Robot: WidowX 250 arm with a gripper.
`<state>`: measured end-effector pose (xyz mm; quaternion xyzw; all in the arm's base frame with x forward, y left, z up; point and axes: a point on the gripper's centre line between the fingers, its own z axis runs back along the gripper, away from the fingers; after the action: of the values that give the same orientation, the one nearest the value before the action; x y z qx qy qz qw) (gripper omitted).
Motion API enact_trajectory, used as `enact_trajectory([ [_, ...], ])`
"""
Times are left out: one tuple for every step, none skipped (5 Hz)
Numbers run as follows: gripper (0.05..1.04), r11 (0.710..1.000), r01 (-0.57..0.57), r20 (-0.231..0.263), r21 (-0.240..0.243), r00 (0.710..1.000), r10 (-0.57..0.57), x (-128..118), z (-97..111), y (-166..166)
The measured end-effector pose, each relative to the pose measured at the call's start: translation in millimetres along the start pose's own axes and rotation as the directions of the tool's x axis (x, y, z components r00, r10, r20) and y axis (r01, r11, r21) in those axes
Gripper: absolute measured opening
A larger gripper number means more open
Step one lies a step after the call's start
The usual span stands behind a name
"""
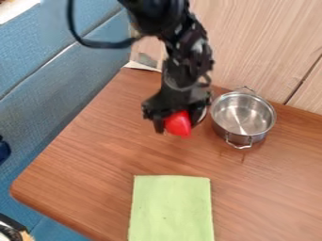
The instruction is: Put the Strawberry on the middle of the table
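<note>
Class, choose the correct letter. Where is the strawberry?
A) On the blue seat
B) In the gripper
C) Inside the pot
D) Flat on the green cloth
B: the red strawberry sits between the fingers of the black gripper, beside the pot.

Strawberries: I am counting one. Metal pots: one is standing, and two loop handles are showing on it. Green cloths: one is lying flat. Tabletops: one is carrying these. Pincers: one is hanging over it. Cables: one is looping, black. Shiny curved rims: one is peeking out beside the pincer, its kind staying unclear.
</note>
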<state>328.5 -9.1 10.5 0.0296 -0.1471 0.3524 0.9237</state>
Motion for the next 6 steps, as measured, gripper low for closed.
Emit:
enact_trajectory([
  [0.817, 1.000, 0.007, -0.024, 0.008, 1.000, -0.007, -6.0, -20.3, -1.3],
  [0.863, 1.000, 0.008, -0.025, 0.015, 1.000, -0.007, -5.3, -24.0, -5.1],
  [1.011, 0.999, 0.005, 0.011, 0.036, 1.000, -0.006, -3.8, -22.9, -5.7],
  [1.007, 0.996, 0.048, 0.018, 0.070, 0.999, -0.050, -7.3, -19.0, -8.7],
  [1.001, 0.990, 0.069, 0.025, 0.124, 0.997, -0.073, -9.6, -14.0, -7.4],
  [1.001, 0.997, 0.033, 0.069, 0.076, 0.997, -0.038, 0.2, 8.5, -13.8],
])
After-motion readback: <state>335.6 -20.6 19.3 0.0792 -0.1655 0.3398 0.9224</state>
